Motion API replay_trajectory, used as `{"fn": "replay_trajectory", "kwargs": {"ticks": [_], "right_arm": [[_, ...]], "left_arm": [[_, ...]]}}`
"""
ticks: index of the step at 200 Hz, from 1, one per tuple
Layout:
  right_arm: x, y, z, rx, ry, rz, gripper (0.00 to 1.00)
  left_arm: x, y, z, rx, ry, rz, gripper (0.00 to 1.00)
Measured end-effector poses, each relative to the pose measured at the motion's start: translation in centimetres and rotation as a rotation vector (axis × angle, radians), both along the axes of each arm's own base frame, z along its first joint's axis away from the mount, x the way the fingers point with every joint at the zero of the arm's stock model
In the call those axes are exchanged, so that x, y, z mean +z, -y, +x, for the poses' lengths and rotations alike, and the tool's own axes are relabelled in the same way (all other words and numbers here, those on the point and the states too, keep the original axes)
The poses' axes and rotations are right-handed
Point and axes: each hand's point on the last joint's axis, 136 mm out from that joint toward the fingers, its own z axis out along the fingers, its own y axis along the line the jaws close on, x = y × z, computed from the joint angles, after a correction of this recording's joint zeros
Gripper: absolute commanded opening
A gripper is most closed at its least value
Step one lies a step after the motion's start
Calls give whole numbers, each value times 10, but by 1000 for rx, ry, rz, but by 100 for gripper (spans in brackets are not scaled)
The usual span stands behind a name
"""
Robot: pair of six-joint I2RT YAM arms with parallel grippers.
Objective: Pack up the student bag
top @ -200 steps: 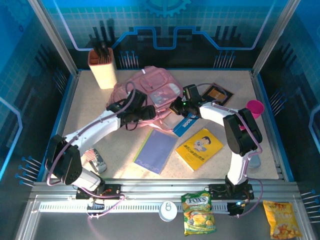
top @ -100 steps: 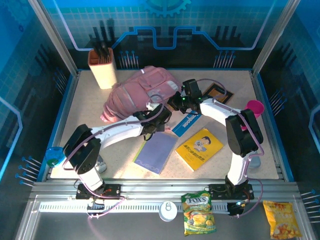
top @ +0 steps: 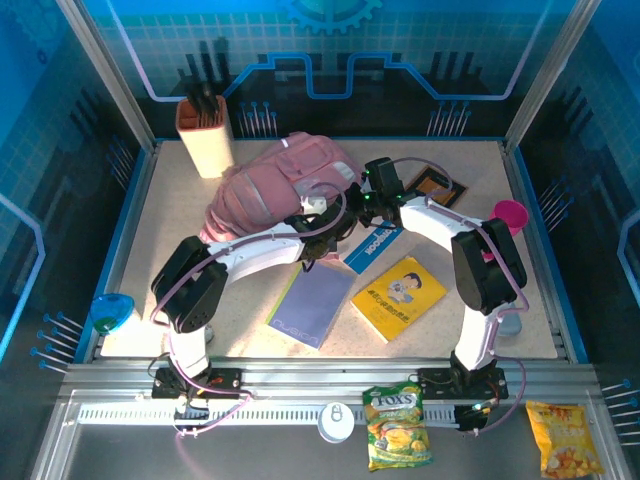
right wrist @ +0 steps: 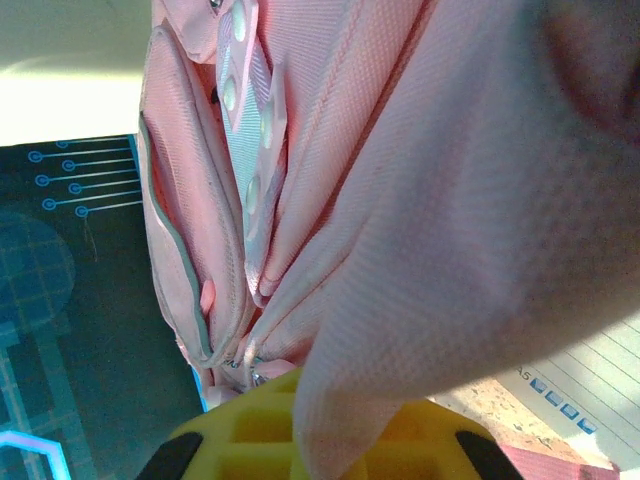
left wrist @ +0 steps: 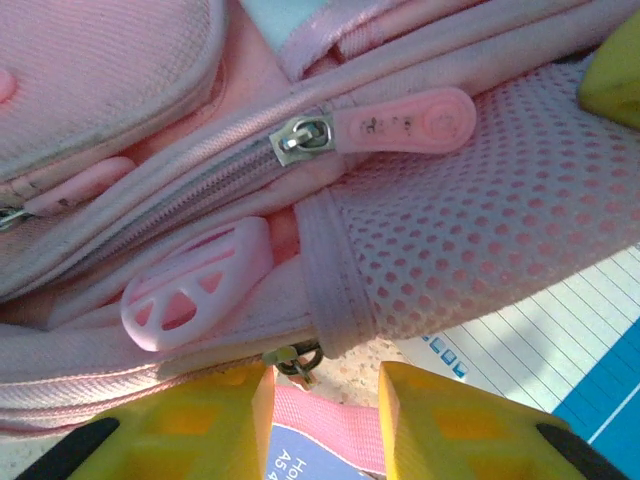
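Note:
The pink student bag (top: 275, 185) lies bunched at the back middle of the table. My right gripper (top: 360, 205) is at its right edge, shut on a fold of its pink fabric (right wrist: 400, 250), which comes out from between the yellow fingers (right wrist: 250, 435). My left gripper (top: 320, 225) is at the bag's near edge, next to the right one. Its jaws stand apart (left wrist: 322, 390) just below a small metal zip ring (left wrist: 295, 358). A pink strap (left wrist: 330, 420) shows in the gap. A pink zip pull (left wrist: 400, 125) and mesh pocket (left wrist: 480, 230) are close above.
In front of the bag lie a purple notebook (top: 312, 300), a blue booklet (top: 372, 245) and a yellow book (top: 398, 296). A beige holder (top: 205, 135) stands back left, with a brown frame (top: 435, 187) and pink cup (top: 510, 214) at the right. Snack bags (top: 398, 428) lie on the front rail.
My left arm swung right to the bag's near edge and its jaws narrowed. The bag went from lying flat to bunched up. My right gripper kept its hold.

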Motion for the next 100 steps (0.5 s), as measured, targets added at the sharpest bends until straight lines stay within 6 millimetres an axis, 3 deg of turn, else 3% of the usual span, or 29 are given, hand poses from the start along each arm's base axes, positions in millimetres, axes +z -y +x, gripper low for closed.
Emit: {"fn": "replay_trajectory", "kwargs": {"ticks": [100], "right_arm": [[4, -1, -1, 9, 5, 10, 0]], "left_arm": [[2, -13, 13, 89, 31, -38, 21]]}}
